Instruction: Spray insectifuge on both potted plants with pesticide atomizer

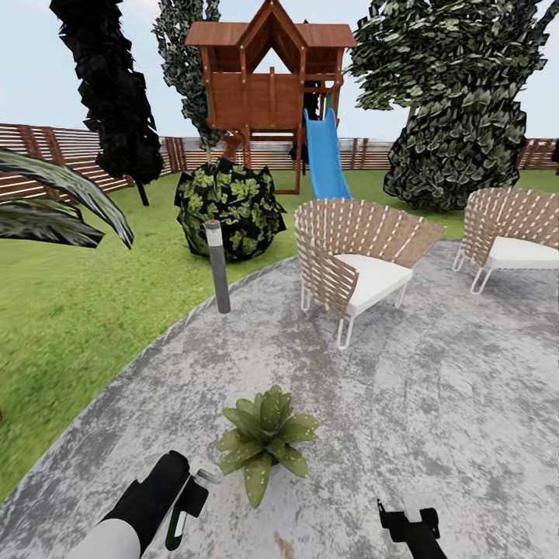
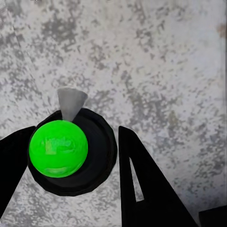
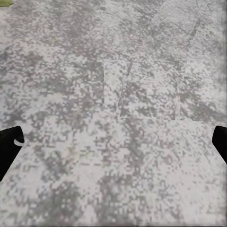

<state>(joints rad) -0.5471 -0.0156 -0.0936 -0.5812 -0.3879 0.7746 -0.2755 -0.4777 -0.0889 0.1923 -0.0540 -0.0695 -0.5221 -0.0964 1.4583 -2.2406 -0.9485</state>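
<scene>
One potted plant [image 1: 264, 439], a low rosette of speckled green leaves, stands on the grey paved patio [image 1: 435, 404] just ahead of me. The second potted plant is out of view. My left gripper [image 1: 189, 497] hangs low just left of the plant. In the left wrist view the left gripper [image 2: 71, 137] is shut on the pesticide atomizer [image 2: 59, 149], a dark round body with a bright green top and a grey nozzle, over bare paving. My right gripper [image 1: 407, 524] is low at the right, and in its wrist view the right gripper [image 3: 113, 142] stands open over paving.
Two wicker chairs [image 1: 353, 256] [image 1: 512, 233] stand on the patio's far side. A grey bollard light [image 1: 218, 268] marks the patio edge, with a round bush [image 1: 229, 206] behind it. The lawn [image 1: 78, 310], a wooden playhouse with a blue slide [image 1: 324, 155] and the slat fence [image 1: 70, 155] lie beyond.
</scene>
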